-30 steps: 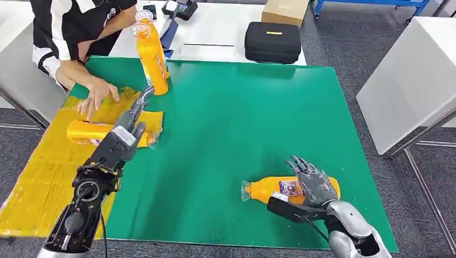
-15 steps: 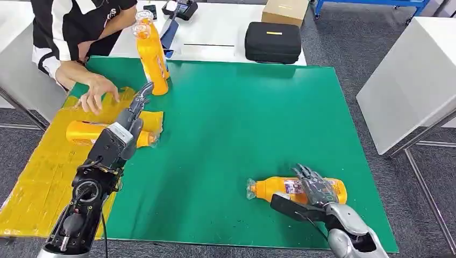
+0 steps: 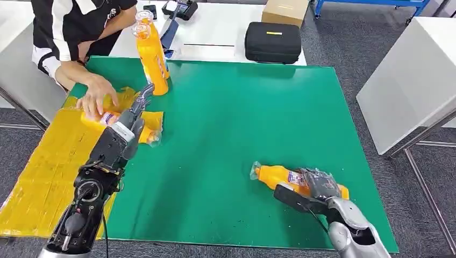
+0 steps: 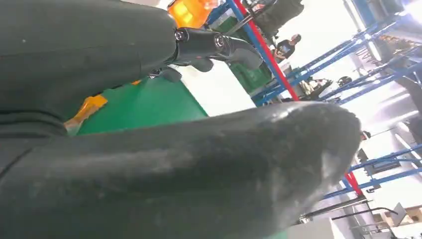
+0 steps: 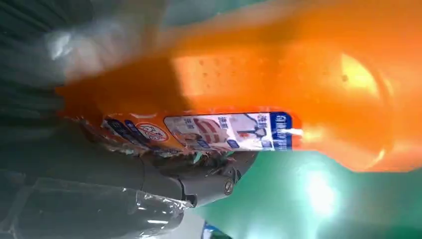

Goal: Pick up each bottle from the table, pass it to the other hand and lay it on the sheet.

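The right robot hand (image 3: 321,185) grips one lying orange plastic bottle (image 3: 279,176) near the desk's (image 3: 242,123) front right corner; the left robot hand (image 3: 133,115), fingers apart, holds nothing. Four orange bottles total.

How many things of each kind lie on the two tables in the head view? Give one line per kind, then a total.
Orange bottles: 4, namely two standing bottles, one bottle on the yellow sheet under a person's hand, and one bottle in the right hand
Yellow sheets: 1
Black cases: 1
Cardboard boxes: 1
Total: 7
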Action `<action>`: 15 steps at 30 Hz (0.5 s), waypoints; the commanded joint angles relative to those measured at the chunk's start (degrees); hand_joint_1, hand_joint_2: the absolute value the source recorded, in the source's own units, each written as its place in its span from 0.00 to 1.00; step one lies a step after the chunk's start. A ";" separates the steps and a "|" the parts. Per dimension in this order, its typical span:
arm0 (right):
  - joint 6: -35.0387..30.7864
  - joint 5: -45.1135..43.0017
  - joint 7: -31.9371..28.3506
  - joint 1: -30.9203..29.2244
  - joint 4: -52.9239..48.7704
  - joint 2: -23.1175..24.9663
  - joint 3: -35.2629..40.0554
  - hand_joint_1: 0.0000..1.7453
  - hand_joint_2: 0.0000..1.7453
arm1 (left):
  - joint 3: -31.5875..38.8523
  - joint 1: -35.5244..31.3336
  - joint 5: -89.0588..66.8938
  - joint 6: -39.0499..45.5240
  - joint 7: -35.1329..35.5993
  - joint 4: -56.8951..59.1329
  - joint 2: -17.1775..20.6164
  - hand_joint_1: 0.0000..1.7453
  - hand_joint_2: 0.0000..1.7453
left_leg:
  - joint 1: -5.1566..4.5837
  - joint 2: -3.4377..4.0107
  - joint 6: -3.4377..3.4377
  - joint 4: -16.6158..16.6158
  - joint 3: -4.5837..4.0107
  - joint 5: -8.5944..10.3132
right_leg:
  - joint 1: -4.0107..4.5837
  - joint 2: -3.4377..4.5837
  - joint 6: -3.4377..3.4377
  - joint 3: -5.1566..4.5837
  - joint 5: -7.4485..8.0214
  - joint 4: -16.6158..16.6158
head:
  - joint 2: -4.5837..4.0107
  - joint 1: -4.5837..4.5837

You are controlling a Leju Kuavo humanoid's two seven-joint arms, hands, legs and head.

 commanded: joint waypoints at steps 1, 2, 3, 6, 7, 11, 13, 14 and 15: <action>-9.33 1.43 -2.03 -4.77 4.15 7.66 -3.17 1.00 1.00 | -0.07 -1.04 1.24 -0.56 1.17 4.34 -0.62 0.00 0.00 | 0.03 0.07 0.02 0.00 0.43 -0.18 | 0.07 0.14 -0.33 0.38 -0.12 -0.02 | 0.00 -0.02; -10.42 0.32 -2.97 -5.33 3.88 8.73 -3.39 1.00 1.00 | -0.19 -0.65 1.24 -0.55 1.17 4.17 -0.57 0.00 0.00 | 0.02 0.10 0.01 -0.02 0.28 -0.11 | 0.04 0.16 -0.25 0.23 -0.05 -0.03 | 0.00 0.00; -12.53 -2.20 -4.62 -5.95 3.24 10.27 -4.17 1.00 1.00 | -0.74 -0.44 0.98 -0.76 1.19 3.97 -0.41 0.00 0.00 | 0.02 0.21 0.01 -0.02 0.39 -0.17 | 0.05 0.29 -0.32 0.31 -0.06 -0.02 | 0.00 0.00; -20.33 -7.01 -7.89 -7.42 0.73 14.08 -4.62 1.00 1.00 | -2.35 -0.27 2.10 -2.70 0.96 3.64 -0.92 0.00 1.00 | 0.02 0.29 -0.01 0.01 0.49 -0.25 | 0.06 0.38 -0.38 0.37 -0.12 0.05 | 0.00 0.00; -22.10 -8.63 -9.05 -7.78 0.38 14.53 -4.15 1.00 1.00 | -2.94 -0.44 2.08 -2.43 1.04 3.52 -1.17 0.00 1.00 | 0.02 0.21 -0.01 -0.02 0.25 -0.12 | 0.05 0.27 -0.25 0.17 -0.03 0.02 | 0.00 -0.02; -27.44 -13.58 -12.93 -8.62 -0.68 16.18 -3.00 1.00 1.00 | -3.40 -1.51 8.52 -5.76 1.88 3.94 -3.28 0.00 1.00 | 0.05 0.07 0.01 0.08 0.42 -0.22 | 0.07 0.14 -0.36 0.37 -0.20 0.10 | 0.00 0.00; -28.75 -14.75 -13.75 -9.36 -0.71 16.91 -2.56 1.00 1.00 | -3.05 -2.11 12.05 -7.09 2.78 4.80 -4.04 0.00 1.00 | 0.03 0.10 0.03 0.06 0.38 -0.19 | 0.04 0.16 -0.31 0.33 -0.16 0.07 | 0.00 0.00; -29.32 -15.38 -14.01 -9.88 -0.70 17.63 -2.20 1.00 1.00 | -2.80 -2.47 15.41 -8.18 3.44 5.31 -4.37 0.00 1.00 | 0.03 0.11 0.04 0.11 0.56 -0.30 | 0.05 0.20 -0.41 0.50 -0.25 0.12 | 0.00 0.00; -29.28 -15.36 -13.97 -10.27 -0.97 18.11 -1.64 1.00 1.00 | -3.03 -2.68 16.46 -8.27 3.68 5.42 -4.30 0.00 1.00 | 0.02 0.12 0.02 0.04 0.31 -0.14 | 0.03 0.18 -0.29 0.26 -0.11 0.07 | 0.00 0.00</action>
